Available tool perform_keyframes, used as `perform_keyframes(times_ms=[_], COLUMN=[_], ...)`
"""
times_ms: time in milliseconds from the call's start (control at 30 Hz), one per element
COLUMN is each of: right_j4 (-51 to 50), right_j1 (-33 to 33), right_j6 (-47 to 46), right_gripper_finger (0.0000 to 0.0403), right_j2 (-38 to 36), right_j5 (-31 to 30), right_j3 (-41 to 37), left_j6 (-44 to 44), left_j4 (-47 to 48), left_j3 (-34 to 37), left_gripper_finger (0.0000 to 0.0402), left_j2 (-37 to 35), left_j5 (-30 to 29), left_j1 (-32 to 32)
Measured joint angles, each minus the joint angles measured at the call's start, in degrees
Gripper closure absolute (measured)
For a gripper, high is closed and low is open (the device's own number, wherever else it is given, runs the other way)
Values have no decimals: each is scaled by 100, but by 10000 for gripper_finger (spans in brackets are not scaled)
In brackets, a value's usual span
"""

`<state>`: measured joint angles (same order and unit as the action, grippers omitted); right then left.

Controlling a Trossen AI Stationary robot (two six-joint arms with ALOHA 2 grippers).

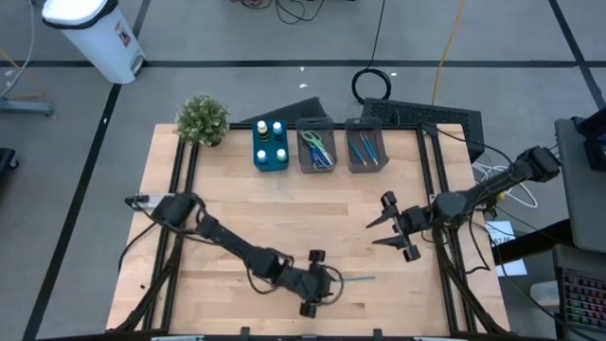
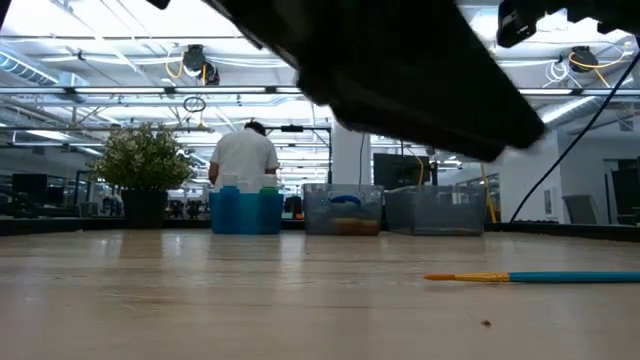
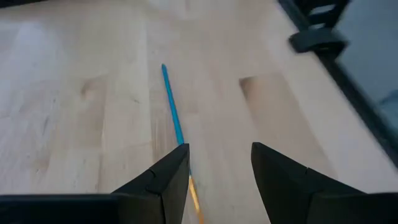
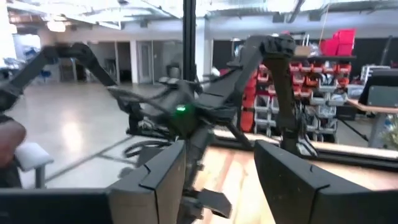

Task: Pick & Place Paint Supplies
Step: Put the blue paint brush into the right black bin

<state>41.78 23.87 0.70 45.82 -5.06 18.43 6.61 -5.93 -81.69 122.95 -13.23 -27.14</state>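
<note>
A thin brush (image 1: 358, 278) with a blue handle and an orange-yellow band lies flat on the table's near middle. The low view shows the brush (image 2: 530, 277) lying along the wood. My left gripper (image 1: 329, 280) is open and low over the brush's banded end. In the left wrist view the blue handle (image 3: 172, 106) runs away from the gripper (image 3: 219, 155), passing beside one fingertip (image 3: 177, 163). My right gripper (image 1: 376, 233) is open, in the air over the table's right part, and points left. A blue bin (image 1: 270, 147) at the far edge holds small bottles.
Along the far edge stand a potted plant (image 1: 202, 118), a grey bin with scissors (image 1: 317, 150) and a grey bin with brushes (image 1: 365, 150). A person (image 2: 245, 155) stands in the room beyond the table. Bare wood lies between the bins and the brush.
</note>
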Motion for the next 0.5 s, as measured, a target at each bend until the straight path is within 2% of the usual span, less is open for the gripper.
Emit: perform_keyframes(times_ms=[167, 400, 500], right_j4=[23, 35, 40], right_j1=[64, 97, 102], right_j6=[25, -279, -285], right_gripper_finger=[223, 223, 224], right_j2=[116, 320, 368], right_j5=[-107, -99, -86], right_j3=[3, 1, -5], left_j6=[414, 1283, 1391], left_j4=[813, 1582, 1789], left_j3=[-478, -469, -468], left_gripper_finger=[220, 220, 220], left_j2=[395, 416, 418], left_j5=[-773, -901, -698], left_j1=[-131, -99, -89])
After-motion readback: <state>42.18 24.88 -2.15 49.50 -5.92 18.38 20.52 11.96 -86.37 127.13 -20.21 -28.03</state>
